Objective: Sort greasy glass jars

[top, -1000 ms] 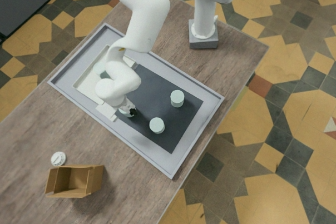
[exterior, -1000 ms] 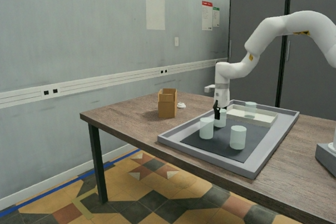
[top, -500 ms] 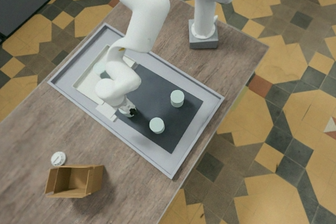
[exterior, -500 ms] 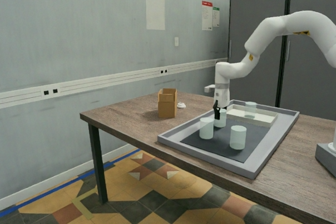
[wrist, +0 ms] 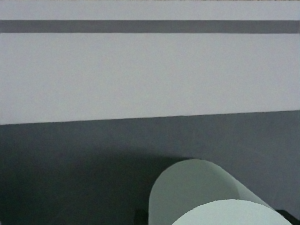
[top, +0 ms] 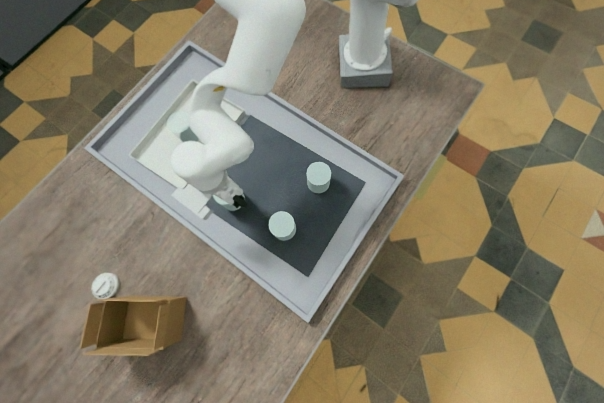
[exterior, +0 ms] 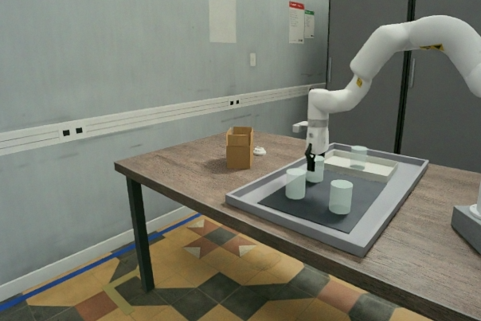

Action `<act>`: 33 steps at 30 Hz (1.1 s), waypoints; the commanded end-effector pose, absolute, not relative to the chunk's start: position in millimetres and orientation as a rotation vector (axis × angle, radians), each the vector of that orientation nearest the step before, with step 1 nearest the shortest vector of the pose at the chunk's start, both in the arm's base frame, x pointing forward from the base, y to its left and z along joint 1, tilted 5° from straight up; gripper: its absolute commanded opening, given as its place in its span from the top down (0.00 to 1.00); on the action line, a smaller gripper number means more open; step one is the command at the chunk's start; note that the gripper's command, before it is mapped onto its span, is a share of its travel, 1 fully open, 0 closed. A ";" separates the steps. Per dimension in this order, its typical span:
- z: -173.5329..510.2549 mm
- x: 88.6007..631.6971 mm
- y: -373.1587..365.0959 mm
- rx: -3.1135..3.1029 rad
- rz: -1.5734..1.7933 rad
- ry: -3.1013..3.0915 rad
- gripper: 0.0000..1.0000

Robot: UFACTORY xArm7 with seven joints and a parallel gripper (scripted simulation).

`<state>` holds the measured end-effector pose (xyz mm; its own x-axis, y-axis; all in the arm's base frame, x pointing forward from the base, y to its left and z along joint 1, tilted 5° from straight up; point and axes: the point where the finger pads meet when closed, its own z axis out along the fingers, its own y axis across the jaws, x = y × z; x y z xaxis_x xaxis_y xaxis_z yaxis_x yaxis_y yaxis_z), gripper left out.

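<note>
My gripper (top: 239, 200) (exterior: 315, 163) (wrist: 215, 218) is low over the far left part of the dark mat (top: 270, 164) (exterior: 314, 206) (wrist: 75, 139). Its fingers are shut on the sides of a pale glass jar (top: 226, 203) (exterior: 317, 177) (wrist: 192, 181), which stands upright on the mat near the tray. A second jar (top: 282, 225) (exterior: 295, 183) and a third jar (top: 318, 178) (exterior: 341, 197) stand upright on the mat. Another jar (top: 178, 122) (exterior: 358, 157) stands in the cream tray (top: 156, 151) (exterior: 388, 177), partly hidden by the arm in the top view. Grease cannot be told by look.
A grey raised rim (top: 355, 226) (exterior: 382, 230) surrounds the mat and tray. An open cardboard box (top: 172, 324) (exterior: 239, 156) and a small white round object (top: 105, 285) (exterior: 260, 151) stand on the wooden table outside it.
</note>
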<state>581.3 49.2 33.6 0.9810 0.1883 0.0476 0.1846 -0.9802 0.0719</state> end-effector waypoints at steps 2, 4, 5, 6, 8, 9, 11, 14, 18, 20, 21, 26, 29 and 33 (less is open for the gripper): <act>35.5 582.7 49.5 3.060 0.090 0.288 0.32; 35.5 582.7 49.5 3.060 0.090 0.288 0.32; 35.5 582.7 49.5 3.060 0.090 0.288 0.32; 35.5 582.7 49.5 3.060 0.090 0.288 0.32; 35.5 582.7 49.5 3.060 0.090 0.288 0.32; 35.5 582.7 49.5 3.060 0.090 0.288 1.00; 35.5 582.7 49.5 3.060 0.090 0.288 1.00; 35.5 582.7 49.5 3.060 0.090 0.288 1.00; 35.5 582.7 49.5 3.060 0.090 0.288 1.00; 35.5 582.7 49.5 3.060 0.090 0.288 1.00; 35.5 582.7 49.5 3.060 0.090 0.288 1.00; 45.9 582.0 50.1 3.060 0.090 0.288 1.00; 53.8 581.5 50.6 3.060 0.090 0.288 1.00; 64.2 580.8 51.3 3.060 0.090 0.288 1.00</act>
<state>580.2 50.3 51.5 0.9810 0.1883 0.0477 0.1846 -0.9802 0.0717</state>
